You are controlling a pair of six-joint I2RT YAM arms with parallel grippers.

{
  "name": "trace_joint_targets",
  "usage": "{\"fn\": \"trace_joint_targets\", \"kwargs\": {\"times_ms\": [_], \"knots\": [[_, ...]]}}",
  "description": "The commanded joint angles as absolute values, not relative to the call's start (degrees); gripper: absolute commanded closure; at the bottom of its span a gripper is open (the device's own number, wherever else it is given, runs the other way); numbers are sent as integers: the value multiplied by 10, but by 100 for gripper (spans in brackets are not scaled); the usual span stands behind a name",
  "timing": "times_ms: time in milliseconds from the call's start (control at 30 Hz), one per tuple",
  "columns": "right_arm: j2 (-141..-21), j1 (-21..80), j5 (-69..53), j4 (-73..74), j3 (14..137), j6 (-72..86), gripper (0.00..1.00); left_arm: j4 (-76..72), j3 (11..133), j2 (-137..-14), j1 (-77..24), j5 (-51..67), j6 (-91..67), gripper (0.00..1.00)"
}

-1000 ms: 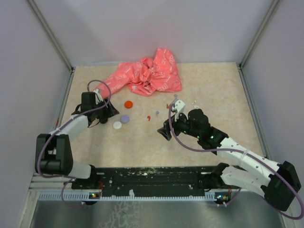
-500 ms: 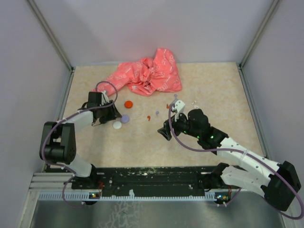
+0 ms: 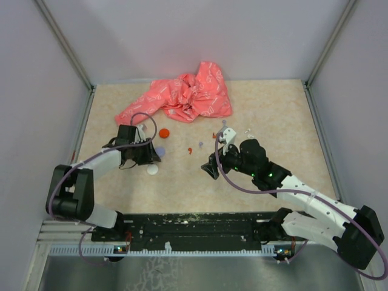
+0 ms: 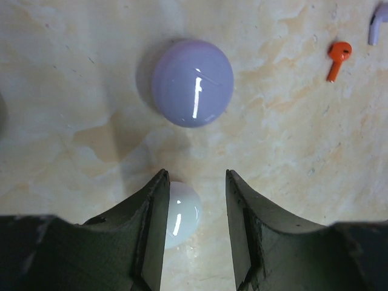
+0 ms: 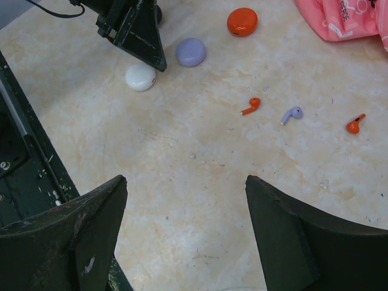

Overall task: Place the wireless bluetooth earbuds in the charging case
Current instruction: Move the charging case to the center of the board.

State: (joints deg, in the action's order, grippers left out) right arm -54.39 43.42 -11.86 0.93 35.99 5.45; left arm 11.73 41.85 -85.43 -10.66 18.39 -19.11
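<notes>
Beige tabletop (image 3: 182,188), open middle; left tool (image 4: 195,177) narrow at white disc (image 4: 183,215), right tool (image 5: 185,179) wide

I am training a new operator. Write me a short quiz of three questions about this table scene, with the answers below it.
1. True or false: the red earbuds sit inside the charging case.
2. How many round discs lie on the table, the case included? A two; B four; C five.
3. Fill in: the disc between the fingers of the left claw is ____.

Key
1. False: both lie loose on the table.
2. B: the white disc, the lavender disc, the red disc and the black disc.
3. White.
</notes>
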Motion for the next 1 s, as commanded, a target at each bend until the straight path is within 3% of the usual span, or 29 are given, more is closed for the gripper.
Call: {"fn": "trace_joint_targets", "kwargs": {"times_ms": [0, 400, 967], "knots": [[-537, 431, -122, -5, 371, 46, 21, 140, 404, -814, -125, 205, -180, 53], [-541, 431, -127, -4, 373, 46, 21, 170, 414, -769, -190, 116, -187, 39], [-547, 431, -133, -6, 372, 46, 21, 172, 421, -822, -225, 79, -212, 37]]}}
